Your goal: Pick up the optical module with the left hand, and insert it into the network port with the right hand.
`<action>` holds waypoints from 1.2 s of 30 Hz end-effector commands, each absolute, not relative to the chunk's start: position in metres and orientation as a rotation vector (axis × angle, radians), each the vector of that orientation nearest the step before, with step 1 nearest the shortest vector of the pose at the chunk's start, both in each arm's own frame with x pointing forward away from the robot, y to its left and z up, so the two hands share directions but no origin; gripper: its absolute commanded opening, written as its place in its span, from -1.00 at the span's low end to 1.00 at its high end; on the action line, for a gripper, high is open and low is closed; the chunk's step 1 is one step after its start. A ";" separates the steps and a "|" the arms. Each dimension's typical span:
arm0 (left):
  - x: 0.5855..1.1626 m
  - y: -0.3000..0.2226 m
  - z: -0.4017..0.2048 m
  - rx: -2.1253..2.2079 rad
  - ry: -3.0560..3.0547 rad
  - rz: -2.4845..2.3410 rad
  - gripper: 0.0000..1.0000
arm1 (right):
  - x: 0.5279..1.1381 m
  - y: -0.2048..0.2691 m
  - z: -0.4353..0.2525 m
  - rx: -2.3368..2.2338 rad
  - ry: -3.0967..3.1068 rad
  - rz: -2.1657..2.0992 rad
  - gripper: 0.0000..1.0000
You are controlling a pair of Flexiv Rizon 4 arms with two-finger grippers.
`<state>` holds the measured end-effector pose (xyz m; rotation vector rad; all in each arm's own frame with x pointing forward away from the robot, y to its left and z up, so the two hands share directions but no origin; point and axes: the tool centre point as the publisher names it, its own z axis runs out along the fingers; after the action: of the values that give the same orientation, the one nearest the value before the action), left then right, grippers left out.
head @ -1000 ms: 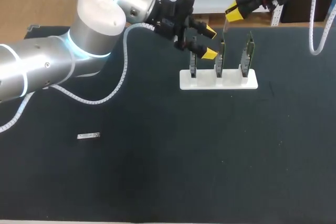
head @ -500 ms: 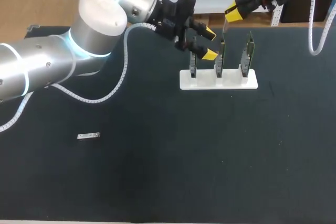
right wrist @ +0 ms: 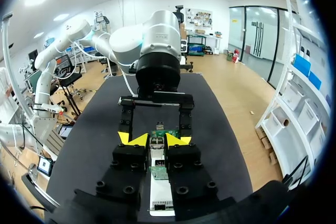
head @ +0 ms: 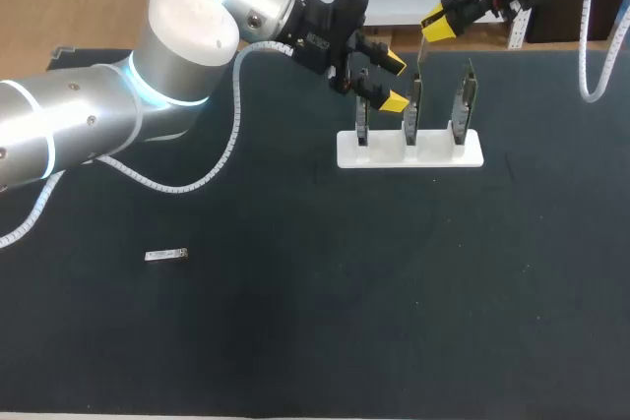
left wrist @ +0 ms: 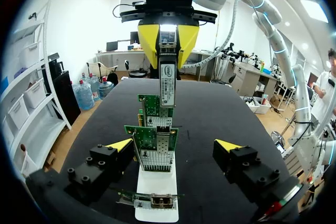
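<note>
My right gripper (head: 438, 22) is shut on a thin silver optical module (head: 421, 50) that hangs down from it, its lower end just above the middle network card (head: 414, 108) on the white rack (head: 384, 152). The left wrist view has this module (left wrist: 167, 80) held between the right gripper's (left wrist: 168, 35) yellow tips, over the green cards (left wrist: 156, 148). My left gripper (head: 392, 80) stands open beside the rack's left card (head: 362, 121), holding nothing. In the right wrist view my right gripper (right wrist: 155, 140) looks down on the cards (right wrist: 158, 171).
A second small silver module (head: 165, 256) lies flat on the dark table at the left front. A third card (head: 464, 100) stands at the rack's right end. My left arm (head: 118, 115) stretches across the back left of the table.
</note>
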<state>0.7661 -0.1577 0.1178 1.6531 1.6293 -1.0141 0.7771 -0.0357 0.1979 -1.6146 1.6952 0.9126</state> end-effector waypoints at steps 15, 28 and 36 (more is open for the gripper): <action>0.769 -0.158 0.118 1.659 1.632 -1.016 1.00 | 0.776 -0.031 0.189 -1.655 1.693 0.896 -1.00; 0.769 -0.158 0.118 1.659 1.632 -1.016 1.00 | 0.772 -0.031 0.181 -1.671 1.703 0.867 -1.00; 0.769 -0.158 0.118 1.659 1.632 -1.016 1.00 | 0.773 -0.030 0.175 -1.676 1.709 0.856 -1.00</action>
<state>0.7661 -0.1578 0.1179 1.6532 1.6290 -1.0141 0.7750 -0.0316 0.1758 -1.6782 1.7090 0.8623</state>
